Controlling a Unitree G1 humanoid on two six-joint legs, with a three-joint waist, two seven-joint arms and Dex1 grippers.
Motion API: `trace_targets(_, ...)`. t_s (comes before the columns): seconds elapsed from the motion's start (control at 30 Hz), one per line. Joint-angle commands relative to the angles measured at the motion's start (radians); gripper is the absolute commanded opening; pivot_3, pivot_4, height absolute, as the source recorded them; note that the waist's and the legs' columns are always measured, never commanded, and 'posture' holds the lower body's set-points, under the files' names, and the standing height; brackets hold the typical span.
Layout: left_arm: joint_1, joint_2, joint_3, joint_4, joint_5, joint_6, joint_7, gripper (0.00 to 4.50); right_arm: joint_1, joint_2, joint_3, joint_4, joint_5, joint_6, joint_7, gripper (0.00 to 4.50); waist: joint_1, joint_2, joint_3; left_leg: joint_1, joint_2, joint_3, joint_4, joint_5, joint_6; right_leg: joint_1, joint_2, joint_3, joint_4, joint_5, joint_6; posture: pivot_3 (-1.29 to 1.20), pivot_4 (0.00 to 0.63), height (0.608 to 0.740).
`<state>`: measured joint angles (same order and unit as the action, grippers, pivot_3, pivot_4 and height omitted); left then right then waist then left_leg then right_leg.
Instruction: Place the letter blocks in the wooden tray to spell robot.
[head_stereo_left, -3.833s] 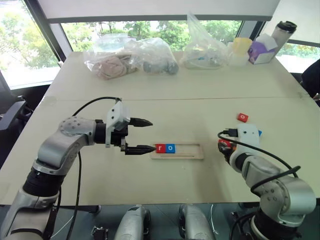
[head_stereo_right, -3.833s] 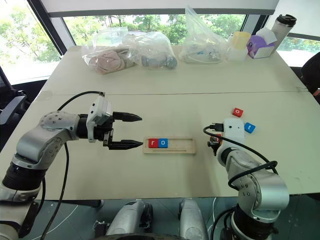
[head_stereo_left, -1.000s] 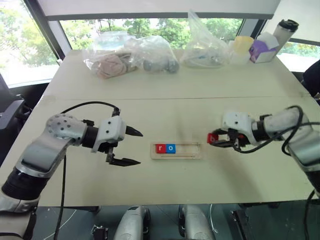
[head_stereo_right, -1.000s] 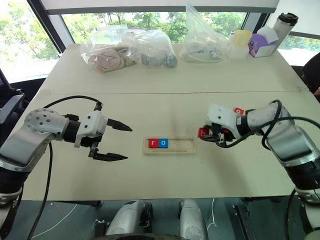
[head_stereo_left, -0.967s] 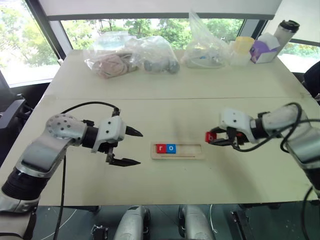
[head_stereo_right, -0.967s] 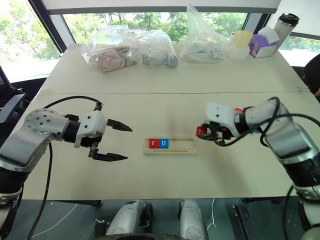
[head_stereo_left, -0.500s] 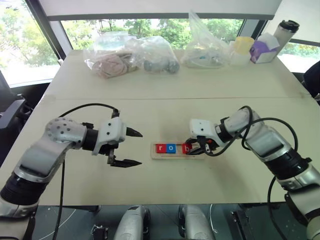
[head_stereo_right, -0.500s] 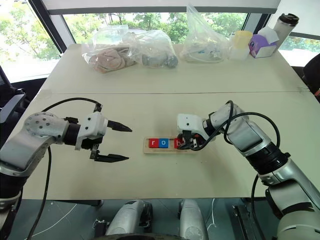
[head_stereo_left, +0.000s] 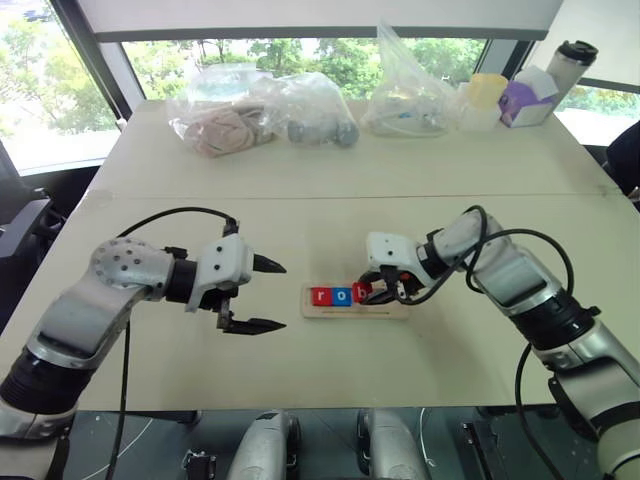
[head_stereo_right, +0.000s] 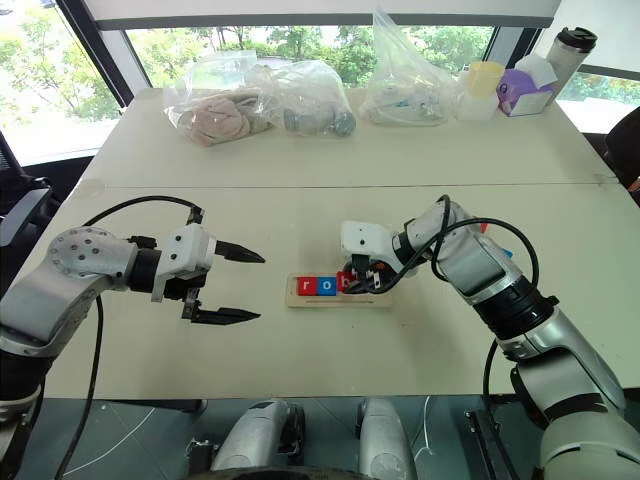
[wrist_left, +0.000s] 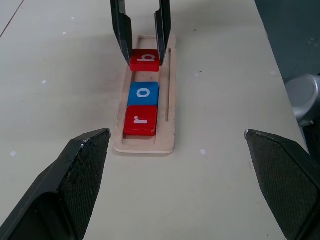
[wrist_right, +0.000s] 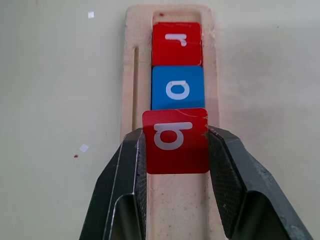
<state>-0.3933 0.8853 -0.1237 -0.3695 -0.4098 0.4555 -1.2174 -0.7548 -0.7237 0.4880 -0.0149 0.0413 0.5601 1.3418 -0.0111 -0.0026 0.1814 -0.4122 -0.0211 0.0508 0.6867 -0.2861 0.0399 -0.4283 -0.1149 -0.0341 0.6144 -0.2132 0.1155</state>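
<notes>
— Where's the b block (wrist_right: 176, 140)?
— My right hand (wrist_right: 176, 150) pinches it over the wooden tray (head_stereo_left: 390, 309), just beside the o block (wrist_right: 177, 87), at its three o'clock.
— Left hand (head_stereo_left: 262, 295)?
— Spread, at the tray's nine o'clock.

Along the far edge of the tabletop (head_stereo_left: 330, 170) lie three clear plastic bags (head_stereo_left: 262, 113) (one holds something pinkish). To their right stand a yellow-lidded tub (head_stereo_left: 484, 95), a purple box (head_stereo_left: 527, 100) and a dark-lidded tumbler (head_stereo_left: 569, 60). Trees show through the windows (head_stereo_left: 250, 55) behind.
</notes>
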Motion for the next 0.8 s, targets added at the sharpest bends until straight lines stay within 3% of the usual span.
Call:
trace_targets(0.03,0.001,0.010,0.031,-0.034,-0.015,0.004,0.006,4.50,-0.015,0.001,-0.003,-0.007,-0.014,-0.022,0.004,1.13,0.000,0.000,0.000,0.000,0.000,0.000,0.000,0.000,0.000,0.000,0.000,0.000,0.000,0.000,0.000,0.00,0.150,0.740)
trace_targets(0.53,0.003,0.012,0.029,-0.038,-0.019,0.002,0.020,4.50,-0.019,0.029,-0.005,0.031,-0.039,-0.038,0.003,1.13,0.000,0.000,0.000,0.000,0.000,0.000,0.000,0.000,0.000,0.000,0.000,0.000,0.000,0.000,0.000,0.00,0.150,0.740)
trace_targets(0.73,0.000,0.011,0.026,-0.033,-0.021,0.001,0.022,4.50,-0.029,0.031,-0.009,0.032,-0.040,-0.025,0.006,4.15,0.000,0.000,0.000,0.000,0.000,0.000,0.000,0.000,0.000,0.000,0.000,0.000,0.000,0.000,0.000,0.00,0.150,0.740)
trace_targets(0.77,0.000,0.010,0.026,-0.032,-0.021,0.001,0.022,4.50,-0.030,0.030,-0.009,0.032,-0.040,-0.022,0.007,4.43,0.000,0.000,0.000,0.000,0.000,0.000,0.000,0.000,0.000,0.000,0.000,0.000,0.000,0.000,0.000,0.00,0.150,0.740)
trace_targets(0.8,0.000,0.010,0.026,-0.032,-0.021,0.001,0.022,4.50,-0.031,0.027,-0.010,0.030,-0.039,-0.021,0.009,4.43,0.000,0.000,0.000,0.000,0.000,0.000,0.000,0.000,0.000,0.000,0.000,0.000,0.000,0.000,0.000,0.00,0.150,0.740)
